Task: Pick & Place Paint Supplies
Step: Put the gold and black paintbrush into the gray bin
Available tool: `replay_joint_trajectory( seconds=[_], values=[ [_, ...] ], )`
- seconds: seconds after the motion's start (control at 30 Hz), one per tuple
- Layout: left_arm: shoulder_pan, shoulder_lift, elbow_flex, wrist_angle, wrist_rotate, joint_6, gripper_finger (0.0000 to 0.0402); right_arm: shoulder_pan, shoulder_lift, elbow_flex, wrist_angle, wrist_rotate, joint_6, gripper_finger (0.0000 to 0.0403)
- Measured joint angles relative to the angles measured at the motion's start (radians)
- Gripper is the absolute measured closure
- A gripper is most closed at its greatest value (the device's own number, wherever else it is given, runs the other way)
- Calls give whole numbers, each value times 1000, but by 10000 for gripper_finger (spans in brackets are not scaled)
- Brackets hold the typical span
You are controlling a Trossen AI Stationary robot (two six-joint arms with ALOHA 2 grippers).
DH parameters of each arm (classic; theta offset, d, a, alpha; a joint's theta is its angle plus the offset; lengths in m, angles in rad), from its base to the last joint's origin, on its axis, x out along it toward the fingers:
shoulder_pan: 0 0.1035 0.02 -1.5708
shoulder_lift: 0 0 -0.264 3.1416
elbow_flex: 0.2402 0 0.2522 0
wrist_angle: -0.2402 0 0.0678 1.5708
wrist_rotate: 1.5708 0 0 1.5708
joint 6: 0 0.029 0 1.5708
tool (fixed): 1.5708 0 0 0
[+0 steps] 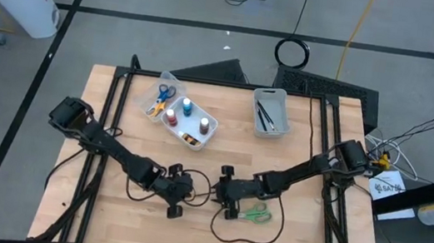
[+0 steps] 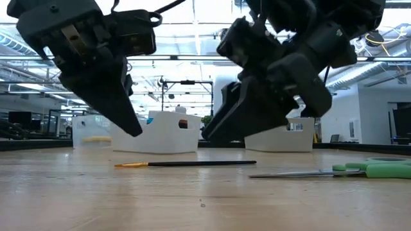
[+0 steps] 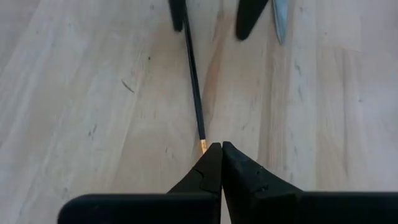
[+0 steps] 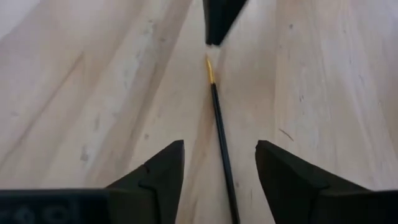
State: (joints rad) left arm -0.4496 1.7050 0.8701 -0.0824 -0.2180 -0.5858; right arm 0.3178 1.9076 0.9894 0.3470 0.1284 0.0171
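Right wrist view is showing the right gripper point(image 4: 219, 163) with its two dark fingers point(image 4: 160, 171) standing apart, holding nothing; the thin dark paintbrush point(image 4: 221, 146) is lying flat on the wooden table point(image 4: 93, 93) in the gap between them, touched by neither. Beyond the brush's gold tip, the pinched-together tip of the left gripper point(image 4: 217, 22) is pointing down at it. Left wrist view is giving the reverse: the left gripper point(image 3: 221, 148) is pressed fully closed, empty, its tip sitting just beside the gold end of the paintbrush point(image 3: 193, 74), whether touching I cannot tell.

Counting from the high view, taking the paintbrush as landmark: one pair of green-handled scissors point(image 1: 255, 214) is lying just beside it, under the right arm. Well beyond the brush, a clear bin point(image 1: 203, 136) is holding one more pair of scissors with yellow and blue handles point(image 1: 160, 97), and a white bin beside it is holding three small bottles, one blue-capped point(image 1: 187, 103), one red-capped point(image 1: 171, 116) and one red-brown point(image 1: 202, 125); a further small orange item beside them is too small to name. Another white bin point(image 1: 283, 105), also well beyond the brush, is holding thin dark brushes point(image 1: 263, 113), too fine to count.

Only the low view is showing both grippers hanging just above the tabletop rather than resting on it, with the paintbrush point(image 2: 192, 163) and scissors point(image 2: 359, 170) flat beneath.
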Motion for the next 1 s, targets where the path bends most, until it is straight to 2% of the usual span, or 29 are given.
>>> replay_joint_trajectory(
  seconds=[0.3, 0.7, 1.0],
  values=[
    [0, 59, 0, -52, 17, -52, 394, 18, -35, 1, 3, 0, -7, 211],
    [1, 44, 0, -98, 11, -71, 396, 18, -35, 1, -1, 1, -10, 210],
    [-5, 18, -1, -18, 20, -71, 395, 18, -35, 1, -1, 1, -10, 210]
  ],
)
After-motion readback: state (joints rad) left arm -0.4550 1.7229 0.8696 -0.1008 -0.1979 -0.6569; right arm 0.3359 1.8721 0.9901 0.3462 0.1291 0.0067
